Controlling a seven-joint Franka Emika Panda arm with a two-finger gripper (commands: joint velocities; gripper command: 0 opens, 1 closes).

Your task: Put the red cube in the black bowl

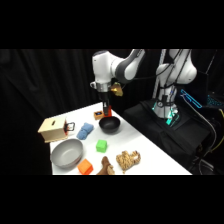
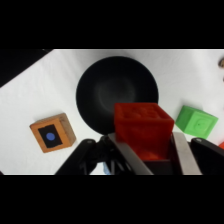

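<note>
Tool (image 2: 145, 150) pinching the red cube (image 2: 143, 129) between its two fingers, cube lifted clear of the surface (image 1: 145, 150) and carried in the air. Seen from the wrist, cube hanging over the near rim of the black bowl (image 2: 107, 90), the bowl's hollow bare and nothing inside it. From the side, tool (image 1: 105, 111) coming down from above with a sliver of red between the fingers, just above and at the back-left edge of the black bowl (image 1: 110, 125), not yet centred over it. Judged as roughly two thirds done: pick-up and lift finished, carry almost complete; left to do, a small shift over the bowl's middle, a lowering, then a release. Further out, green cube (image 2: 197, 121) beside the bowl on one side and a small tan block with a blue dot (image 2: 52, 133) on the other, both on the surface and apart from the bowl. Beyond these in the side view, a grey bowl (image 1: 66, 153), an orange cube (image 1: 85, 167), a blue cloth-like lump (image 1: 85, 131), a wooden box (image 1: 53, 129) and a woven tan object (image 1: 128, 160), all well away from the tool.
</note>
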